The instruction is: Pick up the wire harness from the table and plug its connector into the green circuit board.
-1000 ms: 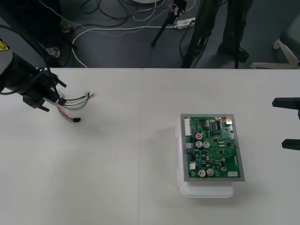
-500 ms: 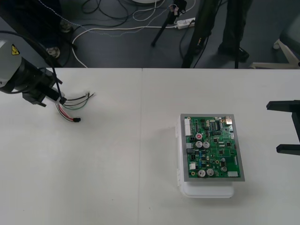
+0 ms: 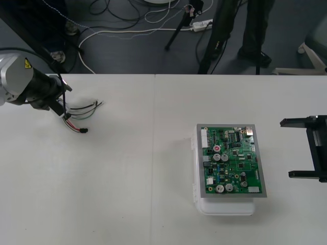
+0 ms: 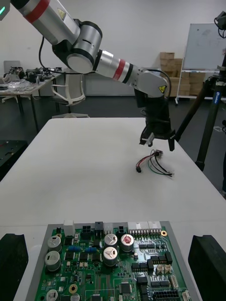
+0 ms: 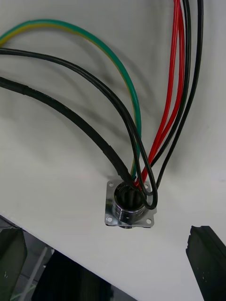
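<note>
Front: harness (image 3: 79,115) flat on the table (image 3: 127,178), far left, under the left gripper (image 3: 61,108); right gripper (image 3: 306,148) spread wide, right of the board (image 3: 231,161). Right wrist: harness well beyond the board, unplugged. Left wrist: fingers (image 5: 207,254) spread either side of the socket (image 5: 130,204), not pinching. Judged barely begun: grasp, carry, plugging all left.

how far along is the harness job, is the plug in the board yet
Nothing is finished yet: the harness lies on the table, far from the green circuit board. In hand: the left pincer stands open over its metal socket, not gripping. The right pincer waits open beside the board. Left: grasp, carry and seat the black plug.
</note>
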{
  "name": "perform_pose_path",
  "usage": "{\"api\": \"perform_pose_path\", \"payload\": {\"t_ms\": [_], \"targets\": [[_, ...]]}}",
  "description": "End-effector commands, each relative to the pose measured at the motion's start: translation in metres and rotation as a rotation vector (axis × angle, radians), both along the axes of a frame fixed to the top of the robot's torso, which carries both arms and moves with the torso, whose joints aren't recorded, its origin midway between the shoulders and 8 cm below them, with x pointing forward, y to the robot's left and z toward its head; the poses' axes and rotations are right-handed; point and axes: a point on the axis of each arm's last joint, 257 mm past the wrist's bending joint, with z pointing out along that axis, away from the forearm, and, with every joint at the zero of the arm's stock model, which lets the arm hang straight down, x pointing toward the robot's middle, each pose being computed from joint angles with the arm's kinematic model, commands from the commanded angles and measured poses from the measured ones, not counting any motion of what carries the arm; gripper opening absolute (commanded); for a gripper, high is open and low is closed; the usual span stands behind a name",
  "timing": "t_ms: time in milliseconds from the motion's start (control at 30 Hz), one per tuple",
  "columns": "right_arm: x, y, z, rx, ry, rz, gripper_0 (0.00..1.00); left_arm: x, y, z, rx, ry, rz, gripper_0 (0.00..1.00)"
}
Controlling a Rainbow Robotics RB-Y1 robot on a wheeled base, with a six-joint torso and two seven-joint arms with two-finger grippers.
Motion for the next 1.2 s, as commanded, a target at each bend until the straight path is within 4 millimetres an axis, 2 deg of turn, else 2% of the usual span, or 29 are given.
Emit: {"api": "perform_pose_path", "payload": {"t_ms": [33,333,667,1200], "targets": [[-0.011,0.011,0.005,-0.012,-0.059,0.075,1.0,0.035,-0.012,0.036,0.08,-0.114,-0.051,1.0],[-0.013,0.006,0.01,-0.021,-0.054,0.081,1.0,0.039,-0.019,0.026,0.142,-0.137,-0.091,1.0],[-0.013,0.003,0.014,-0.015,-0.054,0.08,1.0,0.042,-0.001,0.012,0.171,-0.17,-0.054,1.0],[-0.013,-0.003,0.017,-0.044,-0.056,0.08,1.0,0.039,0.0,0.002,0.184,-0.155,-0.049,1.0]]}}
